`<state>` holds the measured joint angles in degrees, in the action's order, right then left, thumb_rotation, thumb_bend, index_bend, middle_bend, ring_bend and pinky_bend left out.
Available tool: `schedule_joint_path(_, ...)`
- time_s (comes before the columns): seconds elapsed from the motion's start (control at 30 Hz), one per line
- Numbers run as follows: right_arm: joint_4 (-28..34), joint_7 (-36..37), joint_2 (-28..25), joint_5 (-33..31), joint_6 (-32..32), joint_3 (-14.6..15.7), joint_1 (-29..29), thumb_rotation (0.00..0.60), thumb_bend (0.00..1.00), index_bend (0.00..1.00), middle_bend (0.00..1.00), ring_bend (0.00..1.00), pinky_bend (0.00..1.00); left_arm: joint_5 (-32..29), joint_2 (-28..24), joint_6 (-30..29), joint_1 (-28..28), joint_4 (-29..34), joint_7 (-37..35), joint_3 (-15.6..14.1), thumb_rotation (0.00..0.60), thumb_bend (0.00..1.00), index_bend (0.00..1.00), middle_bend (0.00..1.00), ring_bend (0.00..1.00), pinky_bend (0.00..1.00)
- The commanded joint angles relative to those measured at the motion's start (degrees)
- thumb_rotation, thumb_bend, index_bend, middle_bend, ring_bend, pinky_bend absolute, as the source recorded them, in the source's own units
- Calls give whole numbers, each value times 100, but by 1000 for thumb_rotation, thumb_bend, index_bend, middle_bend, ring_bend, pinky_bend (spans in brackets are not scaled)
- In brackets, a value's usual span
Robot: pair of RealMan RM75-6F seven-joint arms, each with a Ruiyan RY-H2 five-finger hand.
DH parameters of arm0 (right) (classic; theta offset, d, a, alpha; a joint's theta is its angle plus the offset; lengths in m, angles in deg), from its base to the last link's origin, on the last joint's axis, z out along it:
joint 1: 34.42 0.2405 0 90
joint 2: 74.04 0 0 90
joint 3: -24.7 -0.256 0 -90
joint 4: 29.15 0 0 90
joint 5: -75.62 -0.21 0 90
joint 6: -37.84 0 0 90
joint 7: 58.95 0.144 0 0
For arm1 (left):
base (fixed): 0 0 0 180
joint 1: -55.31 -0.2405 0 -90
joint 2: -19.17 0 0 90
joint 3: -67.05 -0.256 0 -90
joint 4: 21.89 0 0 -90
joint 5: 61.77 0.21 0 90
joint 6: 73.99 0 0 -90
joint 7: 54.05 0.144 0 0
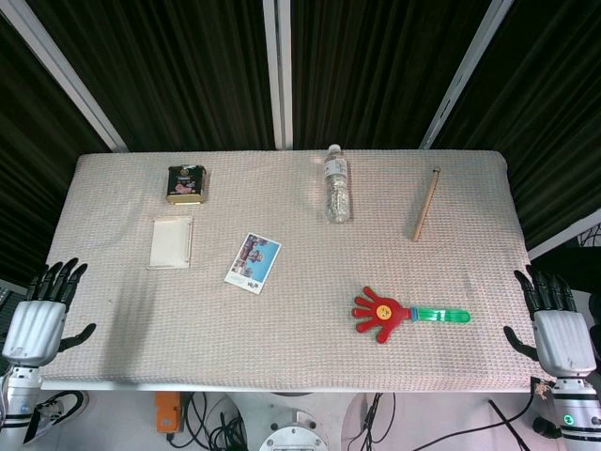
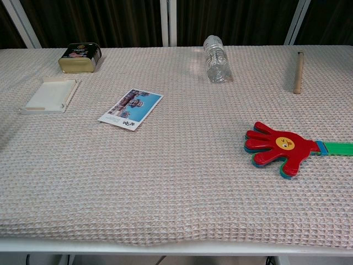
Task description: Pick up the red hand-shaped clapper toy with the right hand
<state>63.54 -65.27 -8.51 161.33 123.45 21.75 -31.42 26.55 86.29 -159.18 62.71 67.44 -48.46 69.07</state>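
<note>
The red hand-shaped clapper toy (image 1: 380, 313) lies flat on the table right of centre, its green handle (image 1: 441, 316) pointing right; the chest view shows the clapper toy (image 2: 278, 146) with a yellow smiley on its palm. My right hand (image 1: 556, 324) hangs beside the table's right edge, fingers spread, holding nothing, well to the right of the toy. Off the table's left edge my left hand (image 1: 42, 312) is open too. Neither hand appears in the chest view.
On the woven cloth (image 1: 282, 357) lie a clear water bottle (image 1: 336, 184), a wooden stick (image 1: 425, 205), a dark tin (image 1: 186, 183), a white tray (image 1: 171, 242) and a printed card (image 1: 254, 263). All sit farther back than the toy.
</note>
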Motion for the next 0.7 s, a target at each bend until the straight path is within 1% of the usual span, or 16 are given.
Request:
schedule_joint_path(0.03, -27, 39, -8, -18, -7, -5, -5, 600, 176, 0, 0, 0, 0, -3, 16, 16, 14, 3, 22, 5, 600, 160, 6, 0, 0, 0)
schedule_joint_path(0.43, 1, 138, -51, 48, -120, 17, 58, 600, 176, 0, 0, 0, 0, 11, -35, -22, -1, 74, 79, -2, 600, 160, 6, 0, 0, 0)
schedule_joint_path(0.7, 180, 73, -133, 184, -718, 105, 400, 600, 176, 0, 0, 0, 0, 12, 23, 11, -15, -14, -16, -44, 600, 160, 6, 0, 0, 0)
